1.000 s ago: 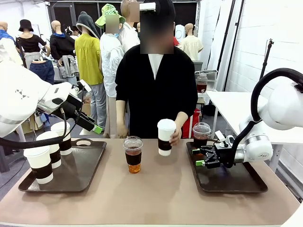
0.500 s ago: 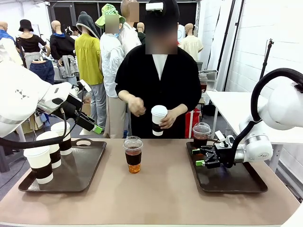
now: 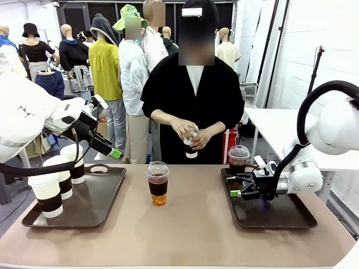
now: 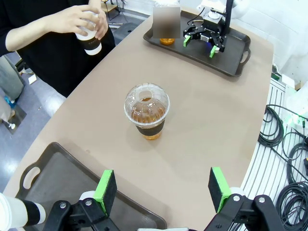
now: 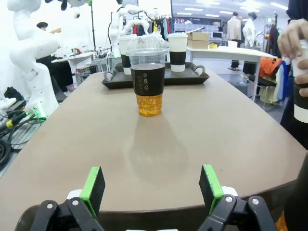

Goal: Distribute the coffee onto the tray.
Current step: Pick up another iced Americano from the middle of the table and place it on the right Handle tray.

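at the shared table, the person has raised the white sleeved cup (image 3: 191, 147), which was already in hand a second ago. both hands (image 3: 182, 129) now cradle it at chest height, clear of either tray. both arms have held their pose meanwhile. the left gripper (image 4: 162, 186) hangs raised above the left tray (image 3: 95, 207), its jaws spread wide and empty. the right gripper (image 3: 233, 187) sits low over the right tray (image 3: 280, 216), equally wide and holding nothing. three white cups (image 3: 46, 195) stand on the left tray and a domed cup (image 3: 238, 159) on the right tray. the middle clear cup (image 3: 157, 183) waits on bare table between the trays. we judge that cup the only one either arm can fetch now; the lifted one must first be set down or handed over.
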Available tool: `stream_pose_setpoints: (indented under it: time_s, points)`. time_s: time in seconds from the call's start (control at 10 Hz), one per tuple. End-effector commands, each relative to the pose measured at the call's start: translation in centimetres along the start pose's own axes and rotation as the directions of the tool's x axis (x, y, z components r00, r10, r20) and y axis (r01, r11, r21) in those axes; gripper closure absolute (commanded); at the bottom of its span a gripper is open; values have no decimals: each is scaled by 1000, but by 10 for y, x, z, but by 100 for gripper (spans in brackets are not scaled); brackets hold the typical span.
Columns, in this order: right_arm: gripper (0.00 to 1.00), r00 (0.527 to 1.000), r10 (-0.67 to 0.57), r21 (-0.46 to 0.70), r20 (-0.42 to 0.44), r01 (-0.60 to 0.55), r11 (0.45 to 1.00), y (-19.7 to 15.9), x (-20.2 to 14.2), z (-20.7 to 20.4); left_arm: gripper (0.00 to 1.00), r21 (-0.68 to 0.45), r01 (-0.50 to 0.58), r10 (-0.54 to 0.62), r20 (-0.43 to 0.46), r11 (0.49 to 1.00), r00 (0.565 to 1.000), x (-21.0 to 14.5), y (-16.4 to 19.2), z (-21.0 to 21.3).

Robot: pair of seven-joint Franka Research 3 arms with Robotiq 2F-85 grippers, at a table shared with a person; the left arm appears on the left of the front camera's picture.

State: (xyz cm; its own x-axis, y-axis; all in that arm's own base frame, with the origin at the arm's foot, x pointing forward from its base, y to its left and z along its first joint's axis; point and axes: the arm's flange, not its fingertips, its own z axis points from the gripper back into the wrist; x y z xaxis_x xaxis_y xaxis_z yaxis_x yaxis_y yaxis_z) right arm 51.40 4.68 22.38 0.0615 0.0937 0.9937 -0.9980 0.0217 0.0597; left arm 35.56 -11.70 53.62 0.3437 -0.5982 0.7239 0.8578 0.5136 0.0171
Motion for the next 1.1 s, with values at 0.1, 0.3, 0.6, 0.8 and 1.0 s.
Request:
stream_pose_setpoints:
  time_s: [0.1,0.3,0.6,0.8,1.0]
  points:
    - [0,998,-57,-48,30,59,997,18,13,-14,0,-14,5,-4,11,1000,1000,0,2,1]
    - [0,998,-56,-62,36,58,996,27,18,-26,0,-14,5,-4,11,1000,1000,0,2,1]
    - [0,998,-52,-74,34,55,996,33,24,-50,0,-14,5,-4,11,1000,1000,0,2,1]
    - [0,999,-49,-73,25,50,996,31,29,-70,0,-14,5,-4,11,1000,1000,0,2,1]
    - [0,999,-47,-59,7,47,997,28,33,-92,0,-14,5,-4,11,1000,1000,0,2,1]
